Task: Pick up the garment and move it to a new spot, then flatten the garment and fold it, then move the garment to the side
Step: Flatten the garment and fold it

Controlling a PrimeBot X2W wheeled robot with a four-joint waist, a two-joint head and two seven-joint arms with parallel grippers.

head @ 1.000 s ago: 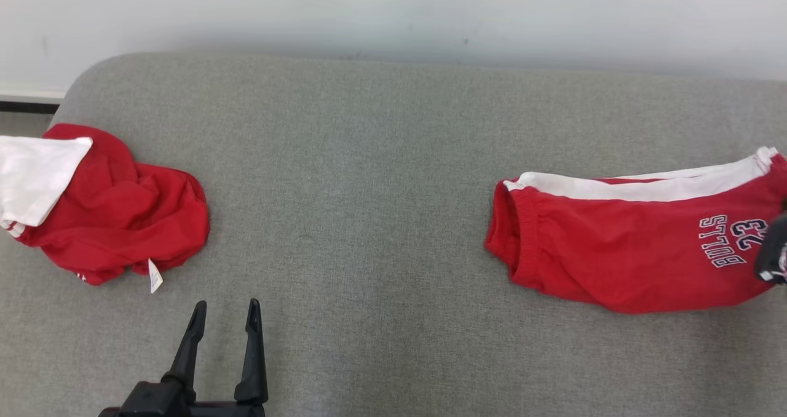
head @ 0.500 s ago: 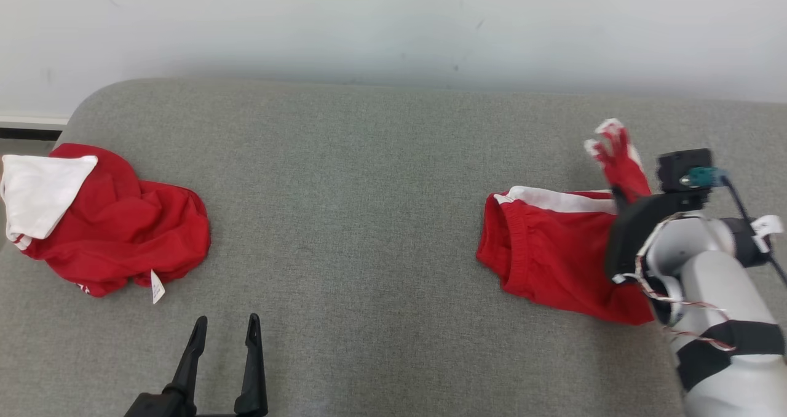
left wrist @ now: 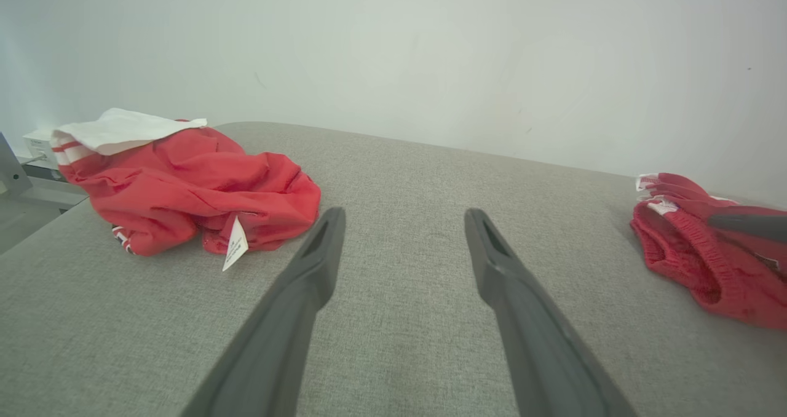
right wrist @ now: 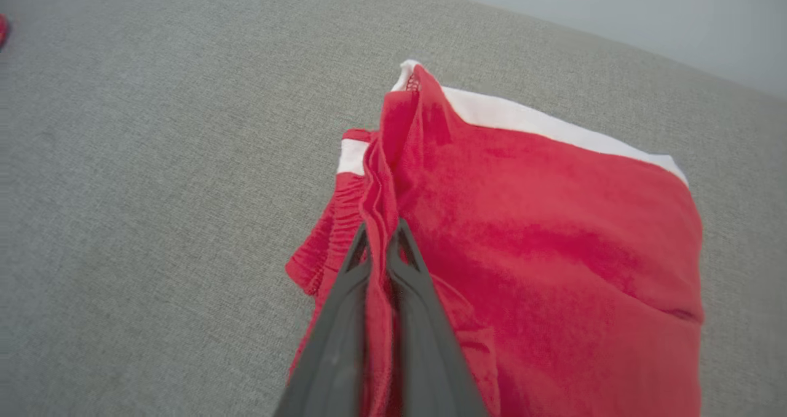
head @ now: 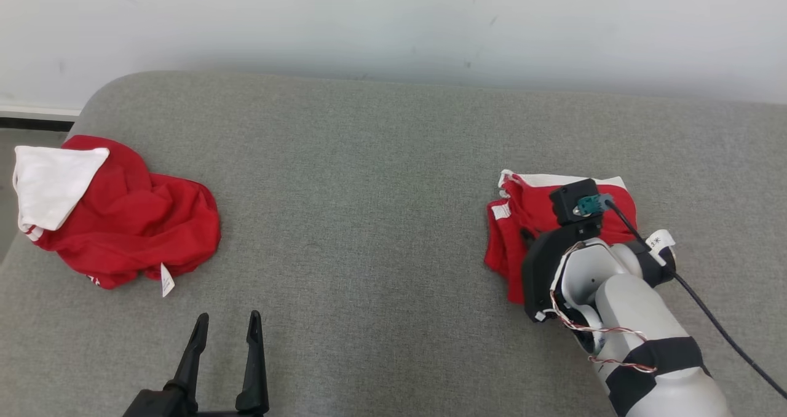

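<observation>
The garment (head: 509, 245) is red with white trim and lies folded over on itself at the right of the grey cushion (head: 369, 177). My right gripper (right wrist: 381, 229) is shut on a bunched red edge of it, just above an elastic hem. A white stripe runs along the garment's (right wrist: 541, 232) far edge. My pale right arm (head: 615, 294) covers much of the cloth in the head view. My left gripper (head: 226, 321) stands open near the front edge, holding nothing, and is open in its own view too (left wrist: 403, 217). The garment (left wrist: 695, 263) shows at that view's right.
A second red cloth (head: 135, 226) with a white panel and a small tag lies crumpled at the cushion's left end, also visible from the left wrist (left wrist: 197, 183). A pale wall runs behind. A black cable trails from my right wrist (head: 707, 312).
My right arm has come into view, carrying the garment's right end up and leftward over the elastic end, so it now lies folded about half as long. The head camera shifted slightly.
</observation>
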